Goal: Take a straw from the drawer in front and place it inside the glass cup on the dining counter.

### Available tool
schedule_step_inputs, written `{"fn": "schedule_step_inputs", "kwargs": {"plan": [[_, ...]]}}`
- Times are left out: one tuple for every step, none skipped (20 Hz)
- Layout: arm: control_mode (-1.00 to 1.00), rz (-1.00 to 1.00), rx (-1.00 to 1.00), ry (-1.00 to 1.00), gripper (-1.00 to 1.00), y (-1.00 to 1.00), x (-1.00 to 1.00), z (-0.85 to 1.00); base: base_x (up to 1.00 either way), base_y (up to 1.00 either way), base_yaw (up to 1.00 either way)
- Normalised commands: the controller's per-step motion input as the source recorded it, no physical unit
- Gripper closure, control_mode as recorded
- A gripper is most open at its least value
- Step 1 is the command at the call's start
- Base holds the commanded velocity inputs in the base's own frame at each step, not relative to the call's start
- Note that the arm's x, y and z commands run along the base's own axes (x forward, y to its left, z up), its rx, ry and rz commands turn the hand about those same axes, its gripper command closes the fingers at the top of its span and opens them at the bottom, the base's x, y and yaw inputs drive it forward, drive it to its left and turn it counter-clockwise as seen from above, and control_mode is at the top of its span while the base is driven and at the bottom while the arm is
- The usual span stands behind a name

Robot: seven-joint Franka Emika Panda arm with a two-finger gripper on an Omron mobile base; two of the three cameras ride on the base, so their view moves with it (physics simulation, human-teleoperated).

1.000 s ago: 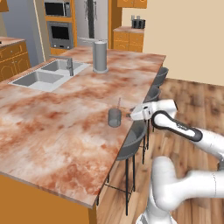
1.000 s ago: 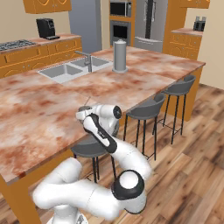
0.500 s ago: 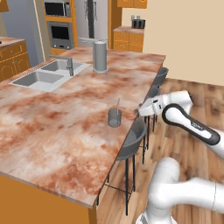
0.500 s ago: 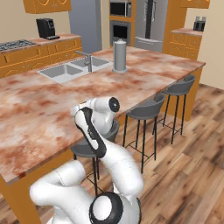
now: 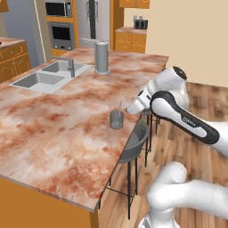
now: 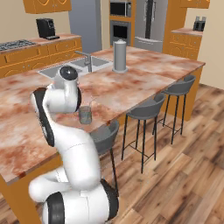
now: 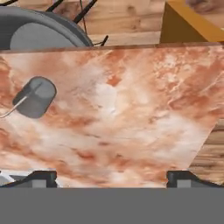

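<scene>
Near the edge of the large reddish-brown and cream marbled stone dining counter (image 5: 67, 133) stood the small translucent grey glass cup (image 5: 116, 120), upright, with the very thin pale straw (image 5: 120, 105) leaning out of its rim. With the straw in the cup, the task looked complete, which would explain why the two-finger gripper (image 7: 111, 177) carried nothing: its dark tips stood wide apart at the bottom corners of the hand view, with only bare marble between them. From there the cup (image 7: 36, 97) lay off to the left, clear of the jaws. The hand (image 5: 136, 104) sat high above the counter, off from the cup on the side away from the stools.

Farther along the slab rose a taller opaque grey cylinder (image 5: 102, 57), well apart from the cup, and to the left of it the steel sink with its faucet (image 5: 44, 75). Dark round bar stools (image 6: 151, 111) lined the counter's edge below the arm. Nothing stood between gripper and cup; the leaning straw was the one thing a careless sweep might have knocked.
</scene>
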Motion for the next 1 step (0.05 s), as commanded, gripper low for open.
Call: {"fn": "schedule_step_inputs", "kwargs": {"plan": [[-1.0, 0.14, -0.59, 0.21, -1.0, 1.0, -0.28, 0.51, 0.0, 0.0, 0.0]]}}
